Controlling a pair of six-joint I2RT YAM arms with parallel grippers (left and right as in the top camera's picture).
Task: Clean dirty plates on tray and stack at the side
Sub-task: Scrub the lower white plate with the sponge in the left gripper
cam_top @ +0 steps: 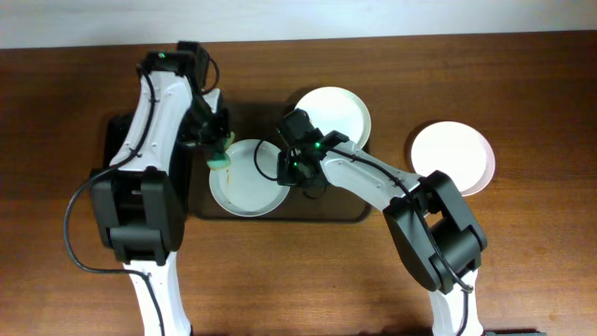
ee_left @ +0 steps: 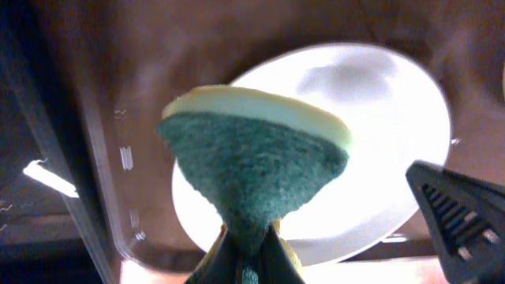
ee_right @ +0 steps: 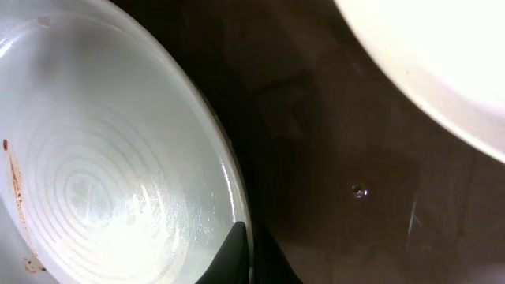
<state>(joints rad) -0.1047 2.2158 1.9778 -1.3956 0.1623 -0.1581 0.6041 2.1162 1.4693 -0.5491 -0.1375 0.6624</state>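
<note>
A pale blue-green plate (cam_top: pixel 244 187) lies on the left half of the dark brown tray (cam_top: pixel 350 210). It has brown smudges near its left edge in the right wrist view (ee_right: pixel 102 173). My right gripper (cam_top: pixel 287 170) is shut on this plate's right rim, one finger inside and one outside (ee_right: pixel 248 256). My left gripper (cam_top: pixel 216 149) is shut on a green and yellow sponge (ee_left: pixel 252 150), held over the plate's left rim (ee_left: pixel 379 110). A white plate (cam_top: pixel 336 112) sits at the tray's far right (ee_right: pixel 442 63). Another white plate (cam_top: pixel 451 157) lies on the table right of the tray.
A smaller black tray (cam_top: pixel 117 140) sits left of the brown tray, partly under my left arm. The table (cam_top: pixel 522 261) is brown wood. My right gripper's finger shows in the left wrist view (ee_left: pixel 461 225).
</note>
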